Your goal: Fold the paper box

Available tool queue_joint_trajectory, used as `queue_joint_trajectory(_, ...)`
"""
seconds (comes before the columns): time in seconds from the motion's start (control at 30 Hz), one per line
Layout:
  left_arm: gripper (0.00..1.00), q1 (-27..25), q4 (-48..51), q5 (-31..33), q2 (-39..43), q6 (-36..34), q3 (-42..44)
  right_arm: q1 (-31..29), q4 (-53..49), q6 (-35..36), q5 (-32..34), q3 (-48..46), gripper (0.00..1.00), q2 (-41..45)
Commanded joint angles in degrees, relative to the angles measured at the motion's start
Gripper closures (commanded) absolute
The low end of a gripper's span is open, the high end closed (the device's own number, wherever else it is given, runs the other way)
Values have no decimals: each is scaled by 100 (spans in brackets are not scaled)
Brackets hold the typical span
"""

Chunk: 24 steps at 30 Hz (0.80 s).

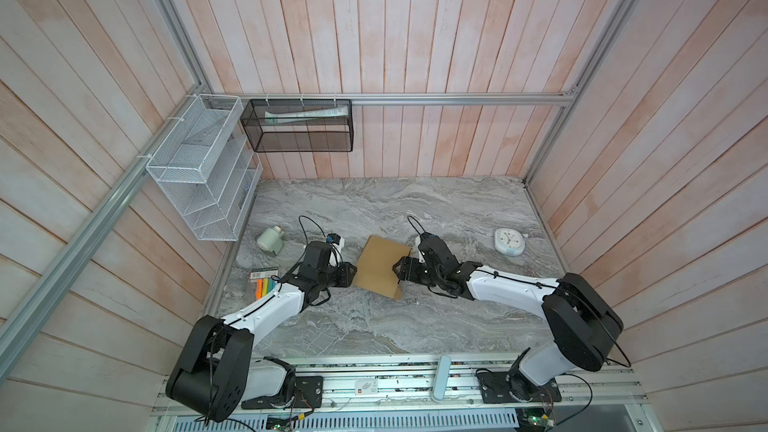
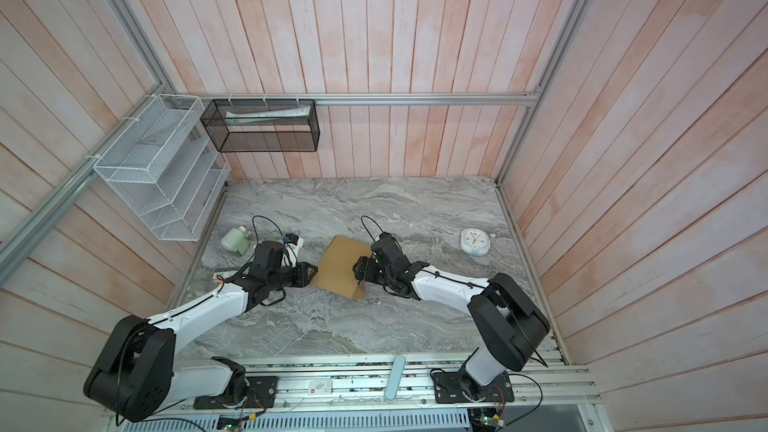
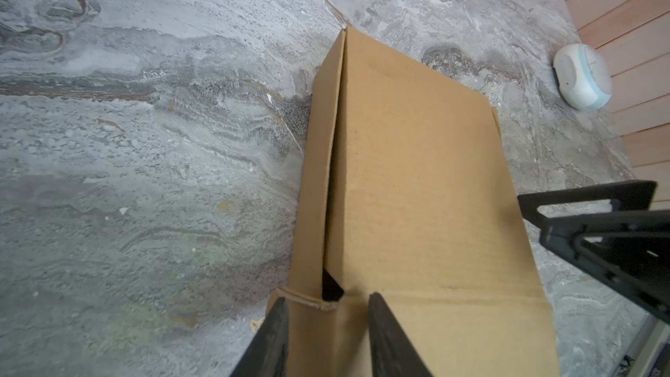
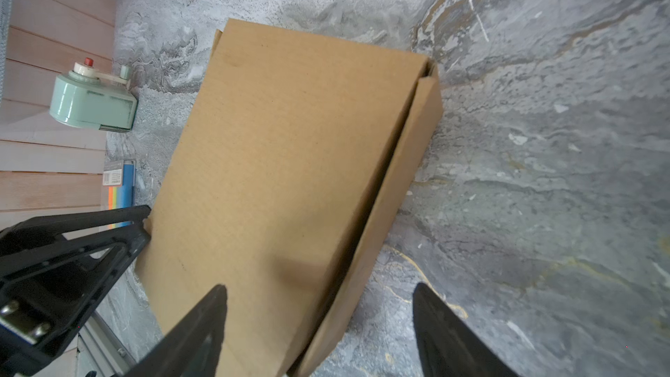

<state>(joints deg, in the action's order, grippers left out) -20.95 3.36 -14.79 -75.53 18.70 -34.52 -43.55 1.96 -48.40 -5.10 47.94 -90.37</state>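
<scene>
Both top views: one stereo head, high over the front rail behind the arm bases, tilted down toward the back wall. Far off; the whole table [image 1: 436, 209] and both arms are in frame. The pair overlap almost fully, shifted slightly sideways.

Left wrist camera: sits behind the left gripper [image 3: 328, 299], faces out along its fingers, close over the paper box [image 3: 417, 175].

Right wrist camera: same seat behind the right gripper [image 4: 319, 286], facing the opposite way across the box.

Shared by the wrist views: box top and nearby table. Each catches the opposite claw across the box from its own.
</scene>
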Motion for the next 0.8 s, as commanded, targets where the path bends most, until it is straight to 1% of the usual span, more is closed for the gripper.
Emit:
queue_joint_trajectory(0.0, 62, -62, -120, 105, 56, 64, 124, 22, 112, 10, -61, 83, 21, -138)
queue_joint_trajectory(0.4, 67, -225, -115, 472, -67, 76, 176, 22, 129, 52, -114, 203, 28, -438)
queue_joint_trajectory(0.77, 68, -287, -153, 525, -164, 89, 235, 37, 212, 50, -180, 250, 37, -629)
